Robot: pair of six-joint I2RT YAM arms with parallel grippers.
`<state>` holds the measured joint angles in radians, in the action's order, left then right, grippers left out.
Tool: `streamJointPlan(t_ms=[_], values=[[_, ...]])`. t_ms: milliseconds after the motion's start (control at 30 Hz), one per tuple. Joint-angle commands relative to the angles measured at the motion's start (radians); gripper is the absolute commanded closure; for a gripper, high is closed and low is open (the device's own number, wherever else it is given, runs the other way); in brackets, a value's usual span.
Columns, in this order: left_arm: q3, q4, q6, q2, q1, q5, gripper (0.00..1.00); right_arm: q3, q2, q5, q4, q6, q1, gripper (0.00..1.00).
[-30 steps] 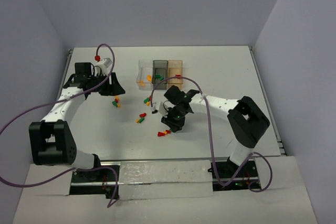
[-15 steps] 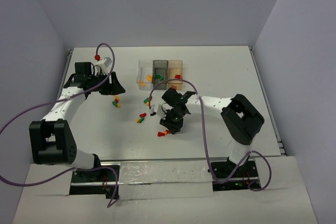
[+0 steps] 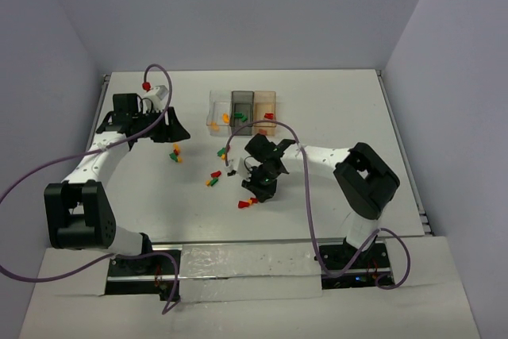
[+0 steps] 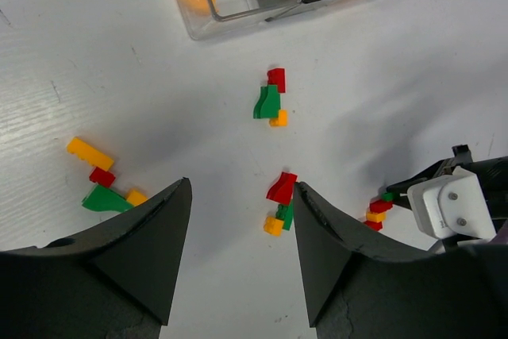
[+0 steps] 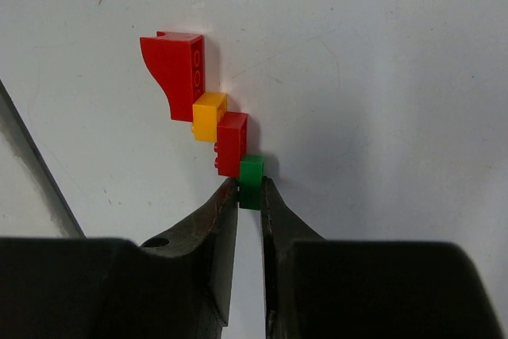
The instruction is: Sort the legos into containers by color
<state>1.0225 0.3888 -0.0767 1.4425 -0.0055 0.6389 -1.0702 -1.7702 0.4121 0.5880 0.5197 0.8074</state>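
Pick step: right gripper (image 5: 248,186) narrow on green lego (image 5: 252,171) betw. tips, red lego (image 5: 232,142) touching just ahead; next needs clean lift to dark bin (image 3: 242,94); left gripper (image 4: 242,186) wide, empty.

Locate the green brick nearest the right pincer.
Right wrist view, centre: the green brick sits pinched in the right pincer, touching a red brick above it.

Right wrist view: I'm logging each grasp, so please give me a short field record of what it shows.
gripped: green brick, pinched by the right hand
row: red brick, yellow brick and red curved brick, touching in a diagonal line that runs up from the green one
surface: white table
lifted off surface: cannot tell
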Motion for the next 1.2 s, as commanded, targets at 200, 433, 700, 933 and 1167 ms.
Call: streamJointPlan(t_ms=[200,433,700,933,1167], values=[[-0.044,-0.091,-0.132,-0.009,0.002,0.308,0.39,0.0,0.214,-0.061,-0.043,-0.062,0.006,1.0],[-0.045,-0.124,-0.235,0.039,-0.085,0.436,0.38,-0.1,0.273,-0.06,-0.027,-0.092,0.008,1.0],[0.03,-0.036,-0.18,0.115,-0.233,0.482,0.41,-0.196,0.284,-0.081,0.044,-0.056,0.05,1.0],[0.026,0.013,-0.127,0.136,-0.299,0.566,0.45,-0.18,0.302,-0.156,0.056,-0.007,0.113,1.0],[0.024,0.076,-0.066,0.15,-0.347,0.574,0.44,-0.188,0.305,-0.184,0.056,-0.003,0.136,1.0]])
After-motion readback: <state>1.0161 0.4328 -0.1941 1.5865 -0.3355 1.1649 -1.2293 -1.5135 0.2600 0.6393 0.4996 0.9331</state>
